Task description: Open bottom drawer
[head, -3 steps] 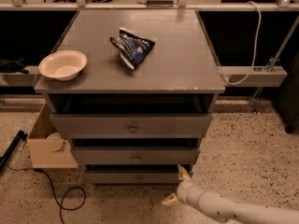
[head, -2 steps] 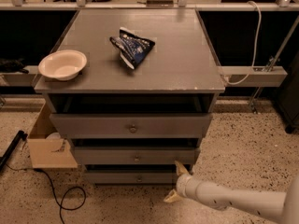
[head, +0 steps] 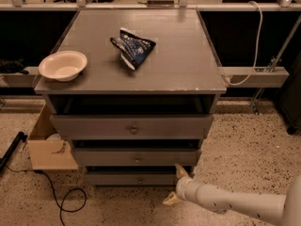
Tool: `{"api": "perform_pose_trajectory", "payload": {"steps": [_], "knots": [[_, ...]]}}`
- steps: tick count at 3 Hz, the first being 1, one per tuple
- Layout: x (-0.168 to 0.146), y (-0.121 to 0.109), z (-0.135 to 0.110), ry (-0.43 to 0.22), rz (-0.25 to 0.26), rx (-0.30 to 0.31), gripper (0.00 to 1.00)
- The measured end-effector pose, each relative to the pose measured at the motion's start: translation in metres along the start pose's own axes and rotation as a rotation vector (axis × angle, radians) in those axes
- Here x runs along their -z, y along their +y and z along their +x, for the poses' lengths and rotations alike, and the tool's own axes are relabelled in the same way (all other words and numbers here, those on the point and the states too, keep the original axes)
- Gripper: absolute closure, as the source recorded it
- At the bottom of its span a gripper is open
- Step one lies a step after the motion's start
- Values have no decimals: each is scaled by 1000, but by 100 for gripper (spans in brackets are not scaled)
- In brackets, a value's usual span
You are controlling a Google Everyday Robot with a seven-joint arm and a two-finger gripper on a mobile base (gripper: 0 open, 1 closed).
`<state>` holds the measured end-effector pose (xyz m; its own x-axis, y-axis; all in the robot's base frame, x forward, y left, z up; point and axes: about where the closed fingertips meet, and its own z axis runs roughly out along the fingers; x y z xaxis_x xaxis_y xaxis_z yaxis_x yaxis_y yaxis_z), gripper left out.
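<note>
The bottom drawer is the lowest and narrowest of three grey fronts on the cabinet, with a small round knob at its centre. My gripper reaches in from the lower right on a white arm. It sits at the drawer's right end, with one tan finger up against the front's right corner and the other lower, near the floor. The fingers are spread apart with nothing between them. The knob lies well to the left of the gripper.
A white bowl and a dark blue chip bag lie on the cabinet top. A cardboard box and a black cable sit on the speckled floor left of the cabinet. Shelving rails run behind.
The gripper has shifted slightly left and closer to the bottom drawer's right end. The drawers have not moved.
</note>
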<state>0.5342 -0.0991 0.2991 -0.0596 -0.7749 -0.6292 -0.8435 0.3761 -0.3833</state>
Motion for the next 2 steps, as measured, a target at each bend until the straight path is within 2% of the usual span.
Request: {"api": "perform_pose_trajectory", "payload": {"steps": [2], "knots": [[-46,13,4,46,-70,-133,0]]}}
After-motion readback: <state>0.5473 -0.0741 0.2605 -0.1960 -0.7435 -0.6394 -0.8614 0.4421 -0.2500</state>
